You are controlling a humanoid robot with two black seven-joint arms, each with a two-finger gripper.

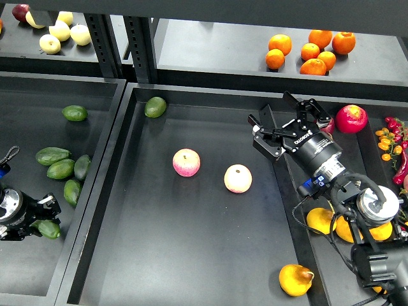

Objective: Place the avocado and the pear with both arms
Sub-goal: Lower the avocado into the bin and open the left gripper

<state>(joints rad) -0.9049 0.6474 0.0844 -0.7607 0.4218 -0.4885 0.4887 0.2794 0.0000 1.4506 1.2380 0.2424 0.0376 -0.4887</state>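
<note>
Several elongated mid-green avocados (60, 169) lie in the left bin. One avocado (49, 229) lies right against the fingers of my left gripper (44, 215), low at the left edge. I cannot tell whether the fingers grip it. A lumpy orange-yellow pear (296, 279) with a dark stem lies in the middle tray (159, 255) near its front right corner. My right gripper (273, 113) is open and empty above the tray's right rear part, well behind the pear.
Two pink-yellow apples (186, 162) (238, 178) lie mid-tray. Rounder dark avocados sit at the tray's back (155, 106) and in the left bin (74, 113). More pears (322, 220) and a red fruit (351, 118) fill the right bin. Oranges (311, 51) and pale fruits (60, 30) sit on shelves.
</note>
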